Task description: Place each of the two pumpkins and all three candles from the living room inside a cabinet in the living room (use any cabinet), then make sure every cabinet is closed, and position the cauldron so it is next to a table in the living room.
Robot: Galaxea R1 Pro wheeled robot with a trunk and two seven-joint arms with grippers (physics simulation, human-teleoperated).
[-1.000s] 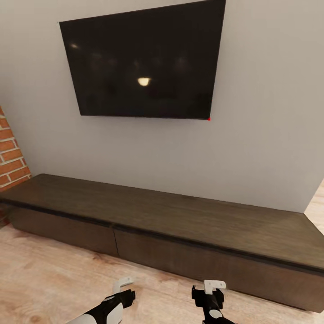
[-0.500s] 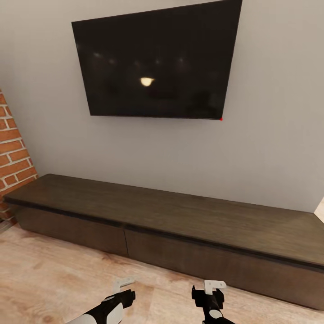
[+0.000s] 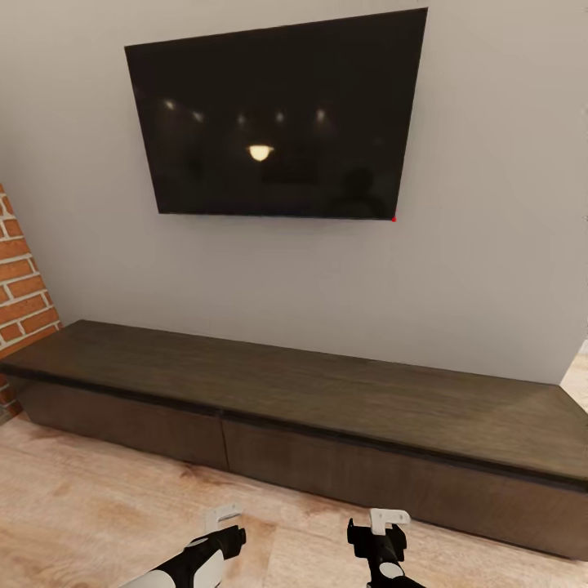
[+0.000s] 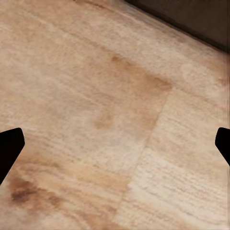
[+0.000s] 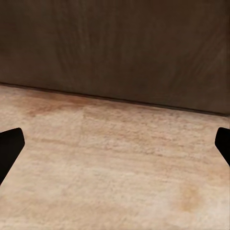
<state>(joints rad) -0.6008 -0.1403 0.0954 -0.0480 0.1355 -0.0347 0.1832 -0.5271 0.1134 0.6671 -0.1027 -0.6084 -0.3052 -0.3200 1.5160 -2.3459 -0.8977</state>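
Note:
The cabinet (image 3: pixel 310 400) is a long, low dark-brown unit along the grey wall, and both drawer fronts (image 3: pixel 131 425) sit flush and shut. My left gripper (image 3: pixel 222 523) hovers over the plank floor in front of it, open, with nothing between its fingertips (image 4: pixel 10 146). My right gripper (image 3: pixel 384 527) is also open and empty, facing the right drawer front (image 5: pixel 115 48) low near the floor, a short way off. The pumpkins, candles and cauldron are out of view.
A black TV (image 3: pixel 273 122) hangs on the wall above the cabinet. A red brick chimney (image 3: pixel 20 286) stands at the left end. Light wood floor (image 3: pixel 82 506) stretches before the cabinet, and the wall ends at the far right.
The whole picture slid right, then a little back left: the camera moved. Both arms keep the same pose, and the drawers stay shut.

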